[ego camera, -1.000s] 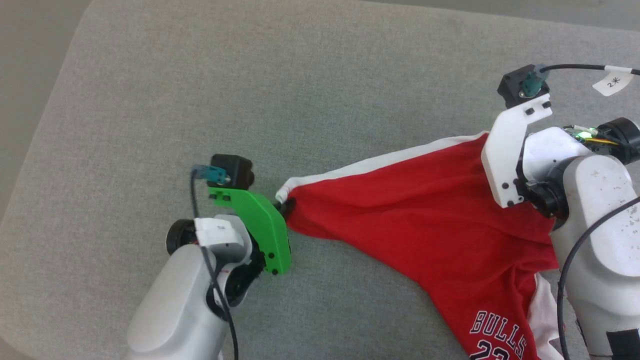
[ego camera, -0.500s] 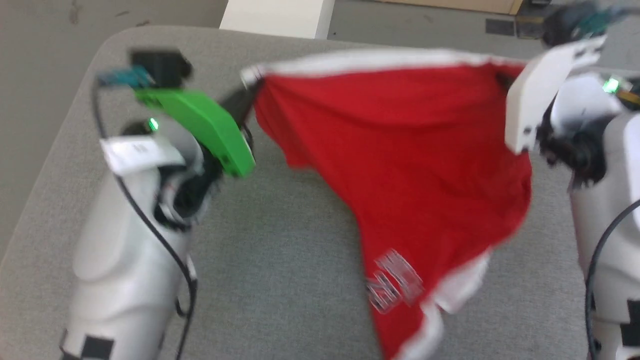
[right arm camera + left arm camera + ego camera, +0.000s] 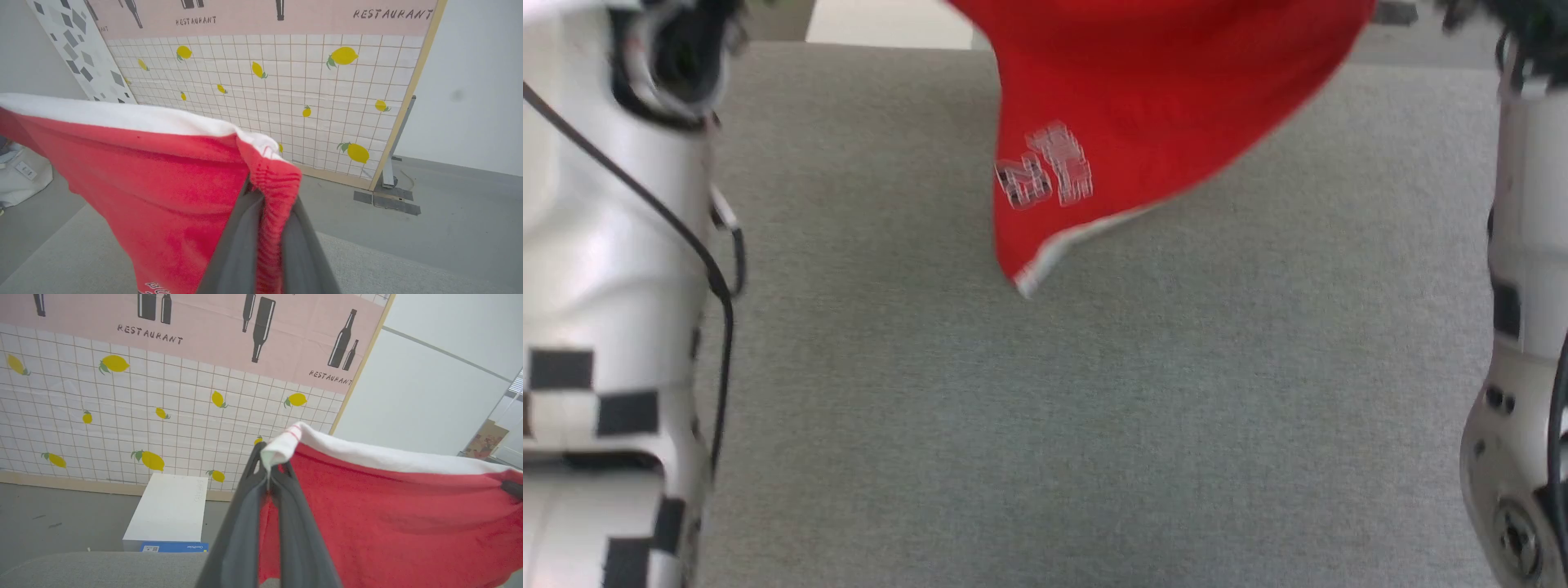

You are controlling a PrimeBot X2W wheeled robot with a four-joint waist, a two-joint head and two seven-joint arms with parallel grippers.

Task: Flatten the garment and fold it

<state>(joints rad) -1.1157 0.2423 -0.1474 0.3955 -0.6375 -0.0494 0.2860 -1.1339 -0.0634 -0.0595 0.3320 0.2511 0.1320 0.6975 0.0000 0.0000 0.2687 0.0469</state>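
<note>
Head view: the red garment (image 3: pixel 1168 82) hangs in the air over the far edge of the grey surface (image 3: pixel 1094 425), where a second ago it lay draped. Left wrist view: the left gripper (image 3: pixel 268 467) is clamped tight on the garment's white-banded corner. Right wrist view: the right gripper (image 3: pixel 267 196) is pinched closed on the opposite red corner.

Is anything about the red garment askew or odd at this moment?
Yes. The garment hangs lopsided: the left gripper and right gripper pinch its white-trimmed top edge, but the lower part tapers to one corner above the grey surface, not flat.
</note>
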